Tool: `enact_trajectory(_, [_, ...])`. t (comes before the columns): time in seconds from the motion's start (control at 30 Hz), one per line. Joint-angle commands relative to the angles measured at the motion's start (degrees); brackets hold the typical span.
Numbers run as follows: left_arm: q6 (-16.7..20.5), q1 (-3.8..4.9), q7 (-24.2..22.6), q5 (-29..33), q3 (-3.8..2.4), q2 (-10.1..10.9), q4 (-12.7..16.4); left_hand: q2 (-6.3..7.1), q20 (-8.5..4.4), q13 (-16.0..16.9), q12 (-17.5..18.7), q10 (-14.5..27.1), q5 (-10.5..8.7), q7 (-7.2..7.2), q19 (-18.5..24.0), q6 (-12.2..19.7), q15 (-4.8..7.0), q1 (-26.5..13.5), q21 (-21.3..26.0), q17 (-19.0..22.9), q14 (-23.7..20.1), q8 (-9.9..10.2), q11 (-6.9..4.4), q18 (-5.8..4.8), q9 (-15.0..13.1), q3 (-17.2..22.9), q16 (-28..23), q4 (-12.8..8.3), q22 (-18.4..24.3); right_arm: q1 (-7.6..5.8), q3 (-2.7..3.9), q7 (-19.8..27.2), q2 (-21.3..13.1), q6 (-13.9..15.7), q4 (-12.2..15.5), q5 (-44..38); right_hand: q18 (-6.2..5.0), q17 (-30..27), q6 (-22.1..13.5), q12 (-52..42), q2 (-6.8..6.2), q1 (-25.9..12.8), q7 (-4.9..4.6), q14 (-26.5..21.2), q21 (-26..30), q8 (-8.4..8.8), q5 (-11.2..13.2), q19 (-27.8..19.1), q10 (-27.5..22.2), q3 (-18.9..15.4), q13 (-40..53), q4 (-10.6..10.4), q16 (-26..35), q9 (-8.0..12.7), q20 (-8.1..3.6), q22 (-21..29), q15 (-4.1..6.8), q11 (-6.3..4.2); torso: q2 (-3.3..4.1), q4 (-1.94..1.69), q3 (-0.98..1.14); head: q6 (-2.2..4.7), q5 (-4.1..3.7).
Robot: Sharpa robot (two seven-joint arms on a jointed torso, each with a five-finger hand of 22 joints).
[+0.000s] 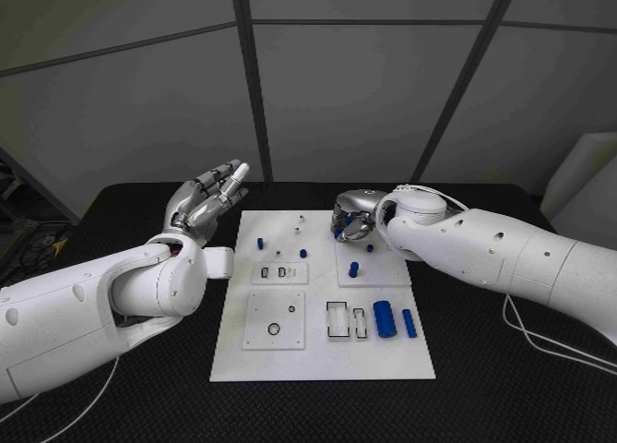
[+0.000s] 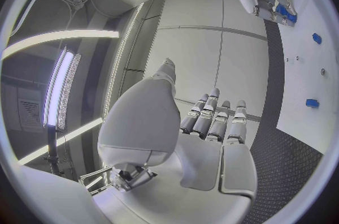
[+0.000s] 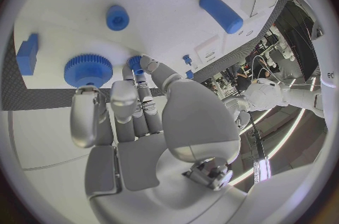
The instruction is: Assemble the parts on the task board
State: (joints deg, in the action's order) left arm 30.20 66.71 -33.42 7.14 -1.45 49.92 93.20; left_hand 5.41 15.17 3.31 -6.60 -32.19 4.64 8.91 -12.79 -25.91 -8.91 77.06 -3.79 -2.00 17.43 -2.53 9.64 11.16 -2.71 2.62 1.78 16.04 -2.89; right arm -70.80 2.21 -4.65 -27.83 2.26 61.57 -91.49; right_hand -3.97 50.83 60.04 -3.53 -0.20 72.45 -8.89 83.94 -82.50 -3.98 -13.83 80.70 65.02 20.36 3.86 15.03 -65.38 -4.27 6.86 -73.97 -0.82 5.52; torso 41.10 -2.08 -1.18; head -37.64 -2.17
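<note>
- Right hand (image 1: 356, 221) at the far right of the white plastic task board (image 1: 322, 360), fingers curled over a blue toothed plastic gear (image 3: 87, 69); whether it grips the gear cannot be told.
- Gear: probably light, rigid, smooth; best pinched across its toothed rim.
- Left hand (image 1: 208, 198): released, fingers apart, raised over the black tabletop (image 1: 136, 212) left of the board.
</note>
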Motion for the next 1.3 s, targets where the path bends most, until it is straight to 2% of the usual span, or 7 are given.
enact_trajectory(0.03, [-0.94, 0.1, -0.52, -0.49, -0.08, -0.07, -0.04, -0.55, 0.1, 0.08, -0.33, -0.19, -0.01, 3.07, -0.25, -0.41, -0.02, -0.02, -0.31, -0.08, 0.51, -0.23, 0.12, -0.85, -0.06, 0.09, 0.26, -0.18, -0.08, 0.07, -0.22, 0.25, 0.14, -0.48, -0.24, -0.83, 0.7, 0.06, 0.33, 0.0, 0.51, 0.16, -0.02, 0.45, -0.26, 0.13, -0.25, 0.42, 0.45, 0.52, -0.07, 0.24, -0.46, -0.03, 0.08, -0.15, 0.15, 0.05, 0.02, 0.03, 0.02, -0.06, 0.04])
enact_trajectory(0.2, [-1.07, 0.1, -0.46, -0.49, -0.08, -0.01, 0.0, -0.68, 0.14, 0.07, -0.34, -0.14, 0.01, 3.12, -0.27, -0.39, -0.08, 0.0, -0.34, -0.08, 0.56, -0.21, 0.18, -0.86, -0.05, 0.1, 0.26, -0.24, -0.1, 0.1, -0.28, 0.41, -0.01, 1.97, 0.17, -1.24, 0.85, 0.44, 0.79, -0.13, 0.64, 0.58, 0.08, 0.37, -0.71, 0.04, -0.6, 0.78, 1.33, 1.39, 0.0, 0.6, -0.95, -0.1, -0.02, -0.96, 0.3, -0.12, -0.03, 0.04, -0.04, -0.04, -0.01])
enact_trajectory(0.33, [-1.13, 0.1, -0.46, -0.49, -0.08, 0.11, 0.09, -0.7, 0.14, 0.07, -0.34, -0.13, 0.01, 3.12, -0.27, -0.38, -0.09, 0.01, -0.35, -0.08, 0.57, -0.21, 0.18, -0.87, -0.05, 0.1, 0.26, -0.25, -0.1, 0.12, -0.29, 1.07, -0.79, 6.63, 1.54, -1.36, 1.14, 1.1, 1.75, -0.38, 0.93, 0.85, 0.41, 0.36, -1.51, -0.19, -1.25, 1.6, 3.14, 2.22, 0.23, 0.77, -1.67, -0.29, -0.31, -2.54, 0.69, -0.6, -0.04, 0.06, 0.01, 0.15, 0.17])
enact_trajectory(0.5, [-1.22, 0.11, -0.4, -0.49, -0.08, 0.2, 0.14, -0.73, 0.15, 0.07, -0.35, -0.11, 0.01, 3.13, -0.28, -0.36, -0.1, 0.02, -0.36, -0.08, 0.6, -0.21, 0.19, -0.87, -0.04, 0.11, 0.27, -0.27, -0.1, 0.11, -0.26, 2.0, -1.47, 12.88, 2.96, -0.6, 1.24, 1.12, 2.09, -0.37, 0.78, 0.84, 0.58, 0.28, -1.79, -0.19, -1.28, 1.86, 3.97, 2.46, 0.32, 0.85, -1.83, -0.35, -0.52, -3.07, 0.9, -0.86, -0.05, 0.06, -0.07, 0.65, 0.18])
enact_trajectory(0.63, [-1.36, 0.12, -0.33, -0.49, -0.08, 0.2, 0.15, -0.76, 0.16, 0.07, -0.35, -0.12, 0.02, 3.14, -0.29, -0.36, -0.12, 0.03, -0.37, -0.09, 0.63, -0.2, 0.2, -0.87, -0.04, 0.11, 0.27, -0.3, -0.11, 0.09, -0.24, 2.26, -0.66, 16.15, 2.5, 0.09, 1.22, 1.0, 2.24, -0.22, 0.7, 0.97, 0.64, 0.22, -1.76, -0.19, -1.33, 1.77, 4.03, 2.63, 0.3, 0.99, -1.81, -0.38, -0.59, -2.97, 0.95, -0.91, 0.04, 0.0, -0.09, 0.91, 0.19])
enact_trajectory(0.73, [-1.4, 0.12, -0.33, -0.49, -0.09, 0.13, 0.17, -0.85, 0.18, 0.06, -0.37, -0.11, 0.03, 3.19, -0.37, -0.35, -0.17, 0.07, -0.42, -0.09, 0.72, -0.19, 0.25, -0.88, -0.04, 0.11, 0.28, -0.38, -0.13, 0.06, -0.23, 2.38, 0.55, 17.01, 1.29, 0.47, 1.22, 0.99, 2.24, -0.19, 0.66, 0.96, 0.63, 0.21, -1.76, -0.18, -1.33, 1.76, 4.02, 2.64, 0.29, 1.0, -1.81, -0.37, -0.6, -2.95, 0.96, -0.9, 0.16, -0.16, -0.05, 1.1, 0.18])
enact_trajectory(1.3, [-1.59, 0.28, -0.25, -0.49, -0.16, -0.37, 0.18, -0.86, 0.18, 0.06, -0.37, -0.07, 0.03, 3.2, -0.38, -0.34, -0.18, 0.08, -0.43, -0.09, 0.72, -0.19, 0.26, -0.88, -0.04, 0.12, 0.28, -0.4, -0.14, 0.03, -0.2, 3.75, 7.71, 17.92, -6.52, 1.29, 1.21, 0.98, 2.08, 0.08, 0.35, 0.65, 0.52, 0.14, -1.76, 0.05, -1.33, 1.68, 3.72, 2.75, 0.16, 0.94, -1.91, -0.32, -0.64, -2.9, 0.91, -0.77, 0.82, -0.81, -0.29, 1.47, 0.09])
